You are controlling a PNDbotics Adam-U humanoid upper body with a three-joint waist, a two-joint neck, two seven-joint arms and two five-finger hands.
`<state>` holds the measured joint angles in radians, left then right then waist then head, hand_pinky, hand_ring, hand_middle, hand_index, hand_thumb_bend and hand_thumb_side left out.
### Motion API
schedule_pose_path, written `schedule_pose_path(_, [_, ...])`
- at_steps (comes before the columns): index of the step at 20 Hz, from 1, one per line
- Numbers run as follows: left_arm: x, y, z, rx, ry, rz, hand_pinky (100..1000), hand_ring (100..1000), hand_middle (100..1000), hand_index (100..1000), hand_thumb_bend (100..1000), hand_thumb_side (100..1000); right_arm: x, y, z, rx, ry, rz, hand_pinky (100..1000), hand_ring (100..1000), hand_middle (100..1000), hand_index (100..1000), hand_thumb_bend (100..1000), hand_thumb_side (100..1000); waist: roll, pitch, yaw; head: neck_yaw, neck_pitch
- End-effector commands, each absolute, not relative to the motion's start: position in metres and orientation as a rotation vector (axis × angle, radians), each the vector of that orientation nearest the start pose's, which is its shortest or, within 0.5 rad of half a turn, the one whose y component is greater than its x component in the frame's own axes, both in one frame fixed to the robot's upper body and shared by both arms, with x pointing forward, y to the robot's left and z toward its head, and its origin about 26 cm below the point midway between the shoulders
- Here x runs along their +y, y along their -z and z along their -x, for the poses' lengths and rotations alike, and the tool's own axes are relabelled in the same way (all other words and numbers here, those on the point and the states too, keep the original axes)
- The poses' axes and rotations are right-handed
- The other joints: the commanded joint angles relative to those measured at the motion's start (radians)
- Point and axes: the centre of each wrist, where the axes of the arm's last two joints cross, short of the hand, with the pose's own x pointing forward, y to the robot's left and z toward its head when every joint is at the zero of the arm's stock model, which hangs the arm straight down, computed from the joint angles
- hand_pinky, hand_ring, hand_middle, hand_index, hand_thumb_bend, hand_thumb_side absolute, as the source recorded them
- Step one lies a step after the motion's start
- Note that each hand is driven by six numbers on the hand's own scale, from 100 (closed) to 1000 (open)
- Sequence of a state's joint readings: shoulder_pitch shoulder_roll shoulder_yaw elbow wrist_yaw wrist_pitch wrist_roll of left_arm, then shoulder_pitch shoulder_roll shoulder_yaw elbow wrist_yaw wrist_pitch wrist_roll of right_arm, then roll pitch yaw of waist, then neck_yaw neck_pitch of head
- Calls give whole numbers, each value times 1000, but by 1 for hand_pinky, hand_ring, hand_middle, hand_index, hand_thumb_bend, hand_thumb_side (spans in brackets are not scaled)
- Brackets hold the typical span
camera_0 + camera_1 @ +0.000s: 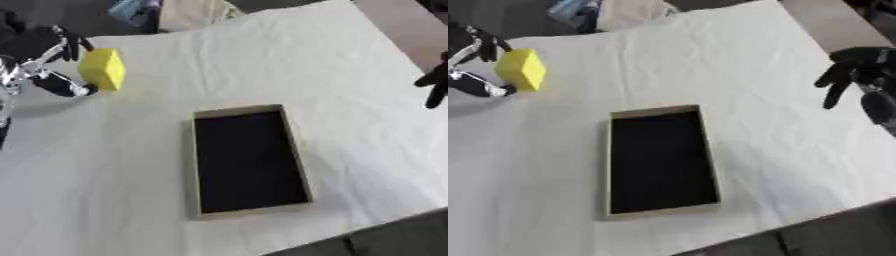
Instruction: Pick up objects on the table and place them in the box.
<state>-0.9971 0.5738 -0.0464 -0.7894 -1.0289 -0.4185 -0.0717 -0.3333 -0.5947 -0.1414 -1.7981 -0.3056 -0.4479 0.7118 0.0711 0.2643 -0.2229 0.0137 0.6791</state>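
A yellow block (102, 68) is at the far left of the white-covered table, held between the thumb and fingers of my left hand (54, 65). The block looks lifted slightly, casting a shadow below. A shallow tan-rimmed box (189, 165) with a black inside lies in the middle of the table, with nothing in it. My right hand (857, 75) hovers at the right edge with its fingers relaxed and pointing down, holding nothing.
The white cloth (350, 125) covers the table, wrinkled on the right. Beyond the far edge lie a blue item (136, 10) and a beige bundle (197, 12). A dark edge (385, 240) shows at the lower right.
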Motion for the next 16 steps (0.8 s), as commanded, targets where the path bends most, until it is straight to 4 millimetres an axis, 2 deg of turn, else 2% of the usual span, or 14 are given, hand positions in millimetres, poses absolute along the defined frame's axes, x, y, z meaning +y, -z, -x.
schedule_pose_path(1, [366, -248, -474, -1632, 1420, -1221, 727, 492, 448, 642, 526, 175, -358, -228, -320, -2324, -1382, -70, 745, 529, 668, 901, 100, 617, -9, -23, 2, -4, 8])
schedule_pose_path(5, [366, -250, -474, -1635, 1418, -1213, 727, 492, 448, 642, 526, 175, -358, -228, -320, -2323, -1382, -70, 745, 529, 668, 901, 100, 617, -9, -24, 2, -4, 8])
schedule_pose_path(6, [365, -252, -474, -1642, 1419, -1216, 729, 488, 439, 638, 519, 152, -359, -228, -320, -2324, -1382, -70, 745, 530, 669, 901, 100, 609, -11, -27, 5, -4, 6])
schedule_pose_path(8, [362, -258, -471, -1691, 1437, -1215, 729, 487, 437, 637, 519, 150, -360, -226, -319, -2318, -1376, -73, 745, 530, 669, 901, 100, 608, -16, -44, 15, -12, 12])
schedule_pose_path(11, [359, -266, -467, -1747, 1459, -1191, 730, 486, 435, 637, 513, 147, -361, -225, -319, -2314, -1374, -76, 745, 530, 670, 900, 100, 606, -20, -54, 18, -18, 15])
schedule_pose_path(16, [356, -272, -463, -1768, 1457, -1157, 730, 486, 435, 637, 513, 147, -361, -224, -319, -2314, -1373, -76, 745, 530, 670, 900, 100, 606, -21, -57, 19, -19, 15])
